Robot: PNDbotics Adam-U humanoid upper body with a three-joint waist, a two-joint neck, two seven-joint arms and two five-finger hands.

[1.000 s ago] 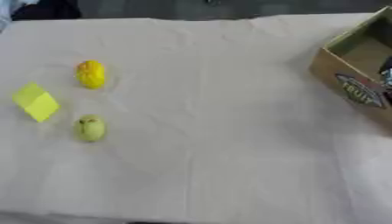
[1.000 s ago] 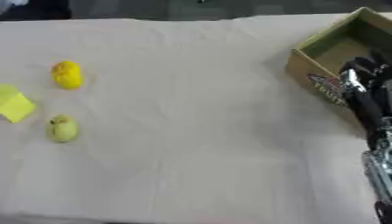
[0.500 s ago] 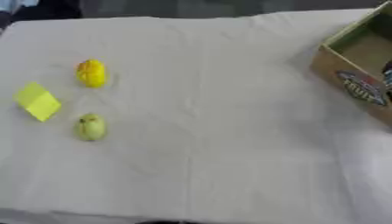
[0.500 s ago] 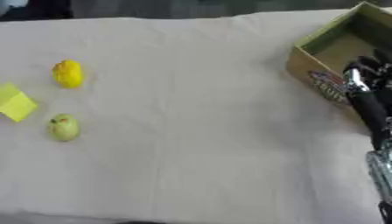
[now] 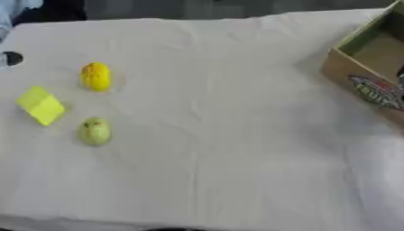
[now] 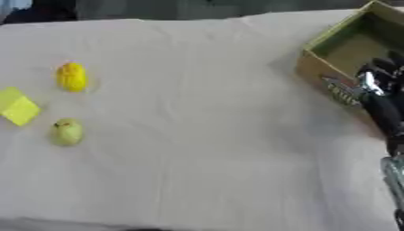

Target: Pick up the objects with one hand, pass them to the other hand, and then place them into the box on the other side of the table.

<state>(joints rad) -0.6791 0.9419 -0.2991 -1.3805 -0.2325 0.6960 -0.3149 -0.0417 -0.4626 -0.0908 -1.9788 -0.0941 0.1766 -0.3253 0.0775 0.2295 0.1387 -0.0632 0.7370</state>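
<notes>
Objects (image 5: 94,131) far left on cloth; right hand (image 6: 377,83) over box (image 6: 347,49), fingers' state unclear.

The tabletop (image 5: 205,135) fills nearly the whole field of view. It is covered by a pale off-white cloth (image 5: 236,180) with shallow wrinkles and a faint fold line running from the far edge toward the near edge. Lighting is soft and even, with only weak shadows. Beyond the far edge lies a dark band of background (image 5: 221,6), its detail not discernible. A pale blue patch (image 5: 14,9) shows at the far left corner.
</notes>
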